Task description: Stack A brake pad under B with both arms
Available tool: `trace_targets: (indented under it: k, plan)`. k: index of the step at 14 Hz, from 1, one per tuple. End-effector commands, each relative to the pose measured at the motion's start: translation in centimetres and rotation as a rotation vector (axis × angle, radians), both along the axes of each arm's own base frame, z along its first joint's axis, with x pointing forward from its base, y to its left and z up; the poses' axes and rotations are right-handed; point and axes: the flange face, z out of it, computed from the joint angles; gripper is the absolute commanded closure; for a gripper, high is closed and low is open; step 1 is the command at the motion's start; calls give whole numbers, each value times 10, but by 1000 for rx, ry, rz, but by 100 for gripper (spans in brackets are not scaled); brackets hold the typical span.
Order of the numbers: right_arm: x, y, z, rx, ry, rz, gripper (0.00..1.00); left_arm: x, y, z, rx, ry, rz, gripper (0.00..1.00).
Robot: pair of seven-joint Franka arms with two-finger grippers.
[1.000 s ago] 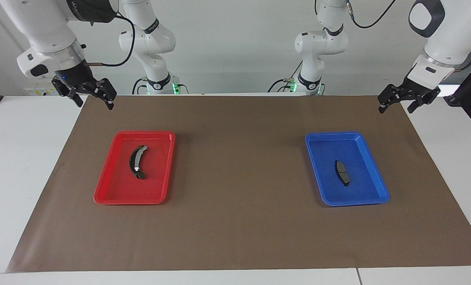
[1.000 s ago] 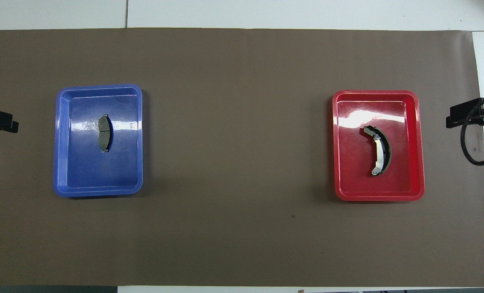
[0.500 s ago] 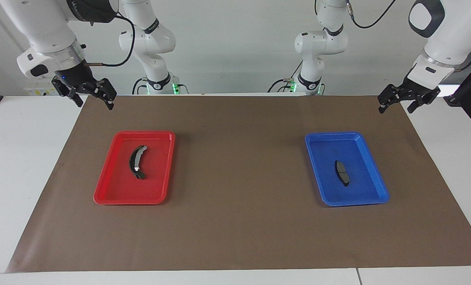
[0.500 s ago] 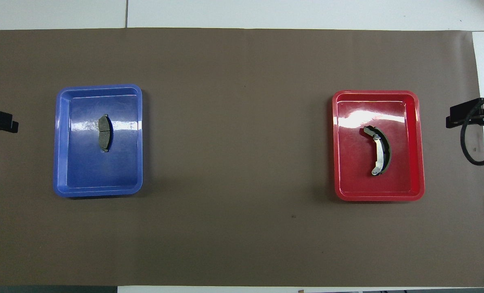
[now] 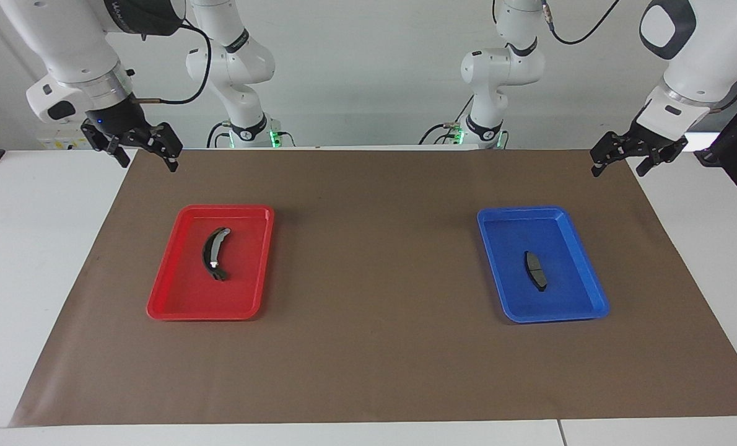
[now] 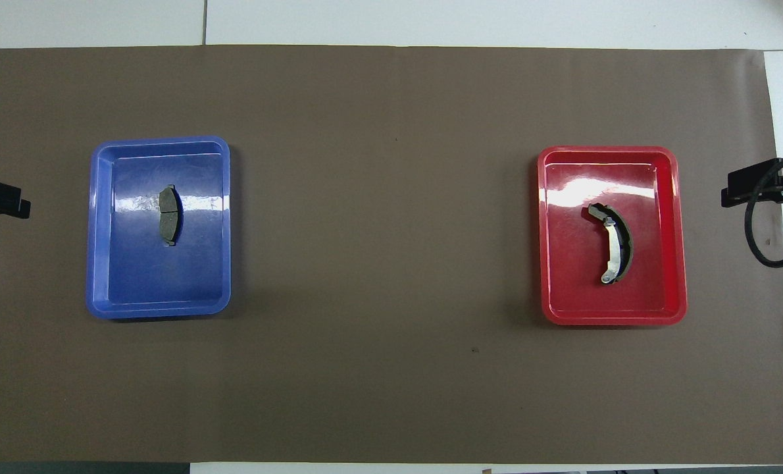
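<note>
The A brake pad (image 5: 536,271) is a short flat dark-grey pad lying in the blue tray (image 5: 486,214) toward the left arm's end; it also shows in the overhead view (image 6: 168,215). B (image 5: 214,253) is a long curved black shoe with silver ends lying in the red tray (image 5: 226,209) toward the right arm's end, seen from above too (image 6: 614,243). My left gripper (image 5: 618,170) hangs open and empty, raised over the mat's edge at its own end. My right gripper (image 5: 148,162) hangs open and empty, raised over the mat's edge at its end.
A brown mat (image 5: 375,260) covers the table between the two trays. From above, the blue tray (image 6: 161,140) and the red tray (image 6: 607,150) lie far apart, and only the tips of the left gripper (image 6: 0,201) and the right gripper (image 6: 753,187) show.
The left gripper has shifted very slightly. The pads, the trays and the right gripper have not moved.
</note>
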Motion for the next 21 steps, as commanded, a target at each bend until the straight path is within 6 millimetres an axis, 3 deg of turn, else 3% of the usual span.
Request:
trace_targets:
  k: [1, 6, 11, 15, 18, 21]
  plan:
    - [0, -4, 0, 7, 5, 8, 1, -14, -4, 6, -11, 13, -8, 0]
    - [-1, -4, 1, 7, 3, 8, 1, -14, -16, -4, -97, 2, -11, 1]
    - [-1, -4, 0, 8, 5, 9, 1, -17, -13, -9, -95, 18, -6, 1]
    - [-1, -4, -1, 9, 6, 9, 1, -3, -19, -8, -72, -57, -17, 1]
    - [-1, -4, -1, 9, 6, 9, 1, 19, -31, -31, -45, -92, -21, 1]
    - [-1, -4, -1, 7, 8, 9, 1, 33, -35, -83, -42, -120, -11, 2]
